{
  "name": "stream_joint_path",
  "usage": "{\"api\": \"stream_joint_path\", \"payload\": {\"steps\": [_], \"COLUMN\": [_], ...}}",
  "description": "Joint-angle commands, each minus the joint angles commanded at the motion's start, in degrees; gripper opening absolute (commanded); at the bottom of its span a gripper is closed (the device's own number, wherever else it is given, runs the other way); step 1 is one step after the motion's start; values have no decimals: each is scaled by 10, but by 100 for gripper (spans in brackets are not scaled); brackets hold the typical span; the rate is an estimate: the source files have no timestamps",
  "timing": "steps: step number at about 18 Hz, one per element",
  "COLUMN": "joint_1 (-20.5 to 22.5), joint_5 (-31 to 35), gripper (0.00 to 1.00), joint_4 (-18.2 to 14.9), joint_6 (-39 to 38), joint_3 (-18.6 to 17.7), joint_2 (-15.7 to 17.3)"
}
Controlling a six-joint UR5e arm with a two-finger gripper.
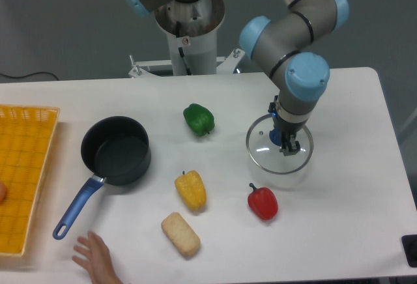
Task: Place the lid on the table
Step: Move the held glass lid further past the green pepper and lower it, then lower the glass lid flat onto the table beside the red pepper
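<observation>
On the right part of the table:
Lid: the lid is a round clear glass disc with a thin metal rim; it appears level, over the white surface, with the red pepper just below it in the picture. If it touches the table or is a little above it — I cannot tell.
Gripper: the gripper points straight down on the centre of the lid, and its two fingers are clenched on the small blue knob there, grasping the lid. The knob is mostly hidden by the fingers.
Arm: the grey arm with light blue joints comes from the base at the back of the table and bends down to the lid.
Table: the table is white, with rounded corners.
Saucepan: the dark saucepan is on the left half, uncovered, with its blue handle toward the front left — well apart from the lid.
Green pepper: the green pepper lies between the saucepan and the lid.
Yellow pepper: the yellow pepper is near the middle, and just in front of it lies a pale bread piece.
Tray: the yellow mesh tray is at the left edge.
Hand: a person's hand shows at the front edge, near the end of the pan handle.
</observation>
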Motion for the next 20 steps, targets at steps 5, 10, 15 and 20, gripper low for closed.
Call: {"api": "stream_joint_path", "payload": {"steps": [5, 10, 15, 20], "joint_1": [7, 8, 7, 6], "joint_5": [-1, -1, -1, 0], "gripper": [67, 67, 67, 67], "joint_4": [25, 47, 56, 69], "joint_6": [11, 10, 7, 6], "joint_3": [-2, -4, -3, -4], "joint_2": [-17, -28, -39, -49]}}
